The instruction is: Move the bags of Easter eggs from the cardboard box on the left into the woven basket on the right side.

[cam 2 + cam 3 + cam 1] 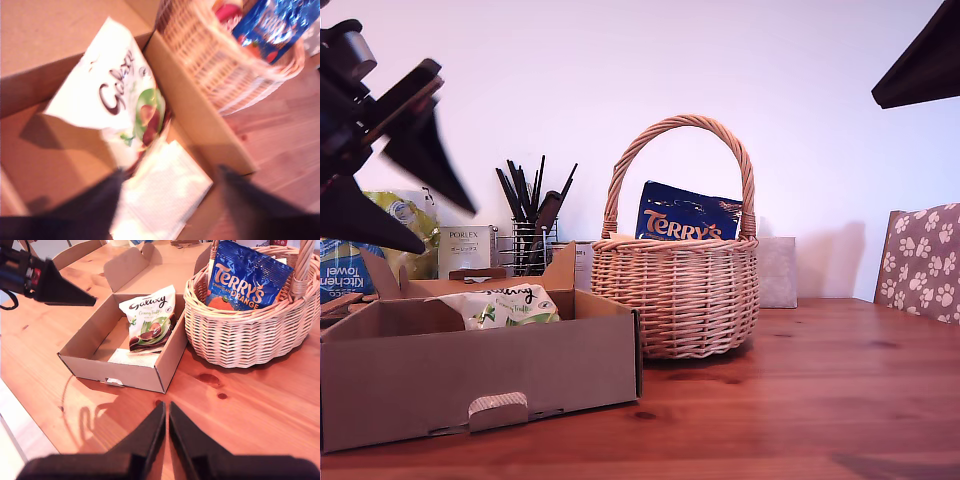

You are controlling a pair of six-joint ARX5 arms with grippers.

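The cardboard box (pixel 420 385) (pixel 117 372) holds a white-green Galaxy bag (pixel 510 305) (pixel 120 95) (pixel 150 320), which leans on a flat white packet (pixel 165 195). To the exterior view's right of the box stands the woven basket (pixel 680 290) (pixel 240 335). It holds a dark blue Terry's bag (pixel 688 215) (pixel 247 280) and a red bag (pixel 227 10). My first gripper (pixel 445 230) (pixel 170 200) hovers open and motion-blurred above the box, nothing between its fingers. My second gripper (pixel 166 407) is shut and empty, high over the table in front of the box and basket.
Behind the box are a kitchen towel pack (pixel 340 270), a small Porlex carton (pixel 465 250) and a wire holder of dark utensils (pixel 530 215). A grey carton (pixel 777 270) stands behind the basket. A paw-print cushion (pixel 920 260) is at the exterior view's right.
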